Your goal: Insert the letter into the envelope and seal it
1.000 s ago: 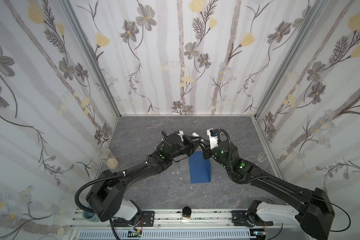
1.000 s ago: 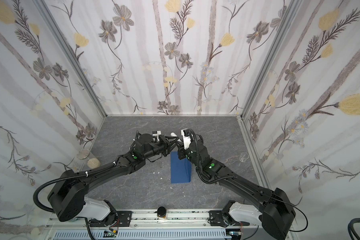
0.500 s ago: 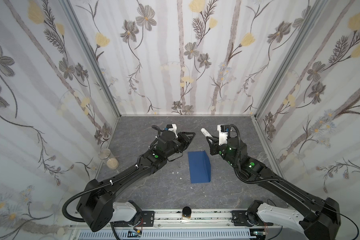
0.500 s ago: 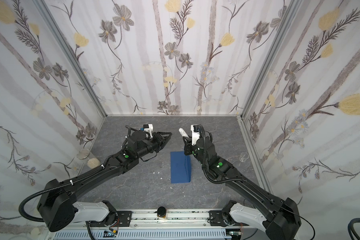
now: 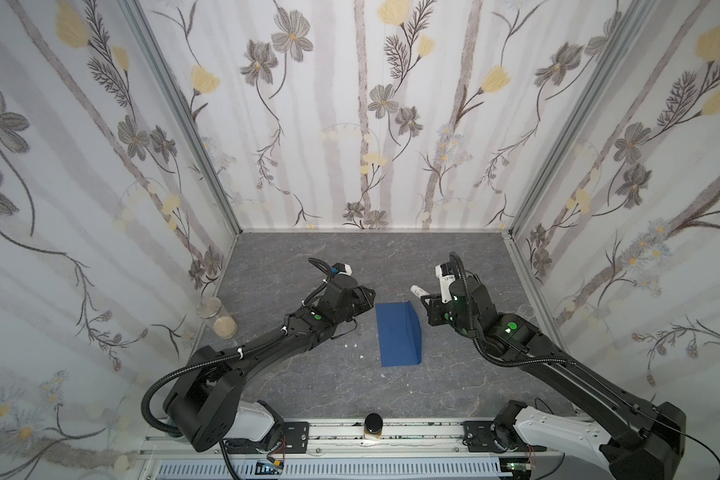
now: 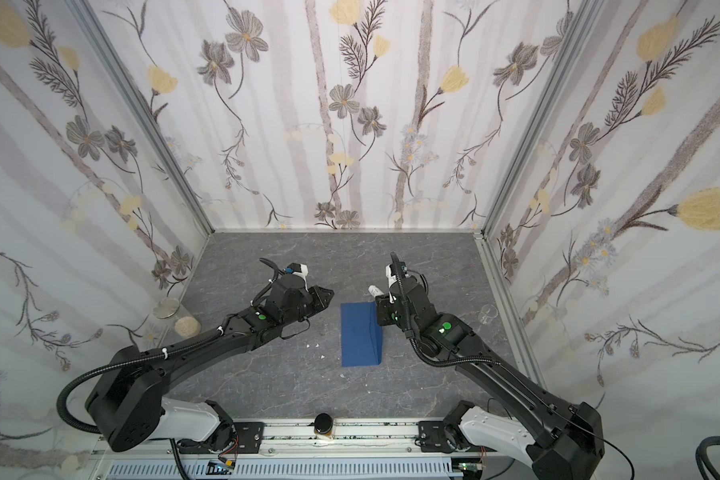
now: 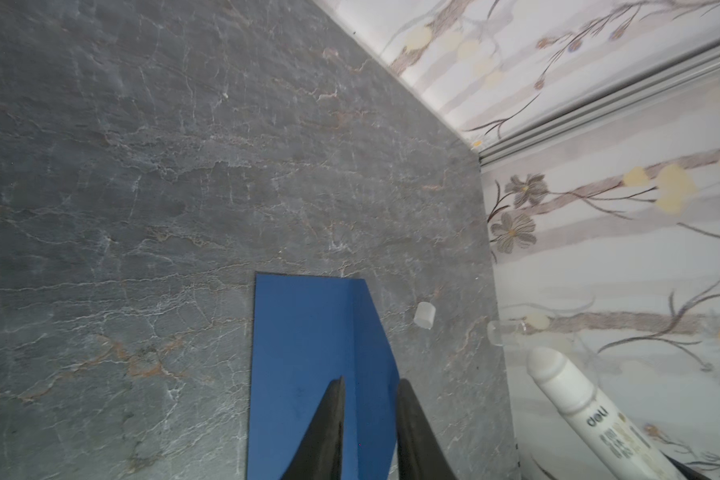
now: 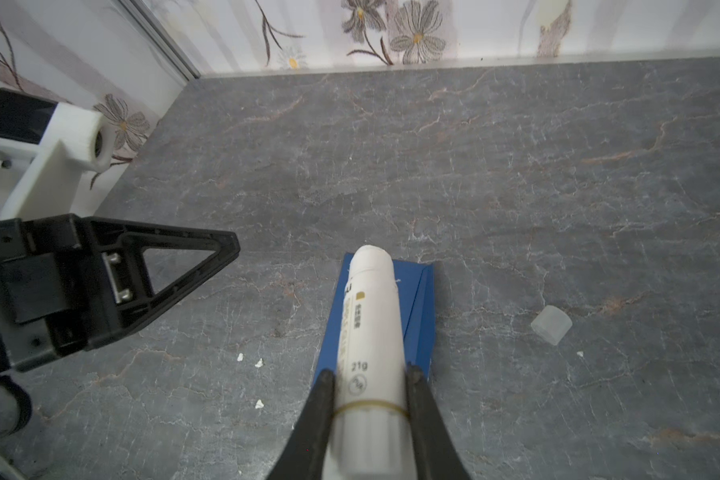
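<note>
The dark blue envelope (image 5: 398,334) (image 6: 360,334) lies flat mid-table, its flap edge along its right side slightly raised. The letter is hidden from every view. My right gripper (image 5: 428,298) (image 8: 368,374) hovers just right of the envelope's far end, shut on a white glue stick (image 8: 371,307) (image 5: 417,291) whose bare tip points to the back left. My left gripper (image 5: 368,296) (image 7: 371,380) hangs left of that far end, narrowly open. Nothing is between its fingers, and the envelope (image 7: 304,340) shows through the gap.
A small clear cap (image 8: 551,324) (image 7: 425,315) lies on the table right of the envelope. A clear beaker (image 5: 526,309) stands by the right wall, a glass jar (image 5: 219,320) by the left wall. A dark-lidded jar (image 5: 374,424) sits at the front rail. White crumbs (image 5: 350,345) dot the table.
The two grippers met over the envelope's far end a second ago and have drawn apart. The left went left with nothing in it, the right went right with the glue stick.
</note>
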Robot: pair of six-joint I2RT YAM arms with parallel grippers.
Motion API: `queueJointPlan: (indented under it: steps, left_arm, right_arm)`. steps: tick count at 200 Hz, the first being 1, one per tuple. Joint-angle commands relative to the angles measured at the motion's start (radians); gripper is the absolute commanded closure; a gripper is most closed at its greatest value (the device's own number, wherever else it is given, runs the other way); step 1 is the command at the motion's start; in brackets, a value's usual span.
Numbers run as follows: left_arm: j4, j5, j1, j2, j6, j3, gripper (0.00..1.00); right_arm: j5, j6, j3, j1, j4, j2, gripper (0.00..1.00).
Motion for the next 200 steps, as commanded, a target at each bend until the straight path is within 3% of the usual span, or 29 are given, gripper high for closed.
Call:
queueJointPlan:
  steps: [1, 104, 200]
  left_arm:
    - [0.019, -0.001, -0.002, 0.059, 0.074, 0.020, 0.79]
    - [0.310, 0.167, -0.003, 0.434, 0.097, 0.130, 0.81]
    - [0.366, 0.168, -0.005, 0.492, 0.055, 0.060, 0.83]
  right_arm:
    - [-0.048, 0.072, -0.022, 0.026, -0.038, 0.015, 1.00]
    - [-0.052, 0.190, -0.058, 0.129, -0.079, 0.161, 1.00]
    - [-0.024, 0.211, -0.020, 0.131, -0.083, 0.306, 1.00]
